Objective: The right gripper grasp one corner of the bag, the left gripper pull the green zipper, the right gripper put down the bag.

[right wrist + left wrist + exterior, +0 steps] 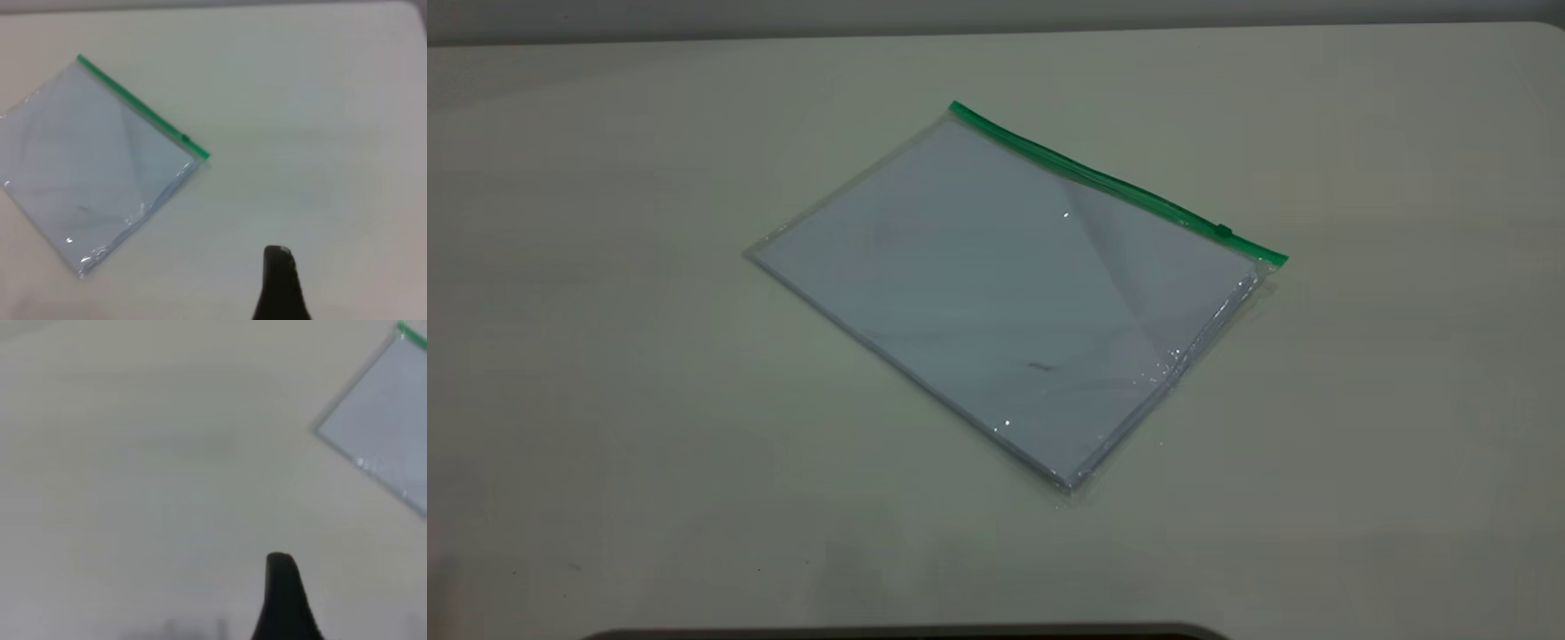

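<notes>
On the table [605,400], mid-scene, the bag [996,293] lies flat and untouched.

Going left to right: the left gripper [283,597] hangs over bare table well off the bag's near corner, the right gripper [280,283] likewise apart beyond the slider end; only one finger of each shows, so I cannot tell released from clenched. The green zipper [1112,182] runs along the far edge, slider tab [1221,231] near its right end. Grasping that right corner low, just beside the tab, should leave the slider reachable.

bag [390,433] corner lies apart from left end effector [285,600].
</notes>
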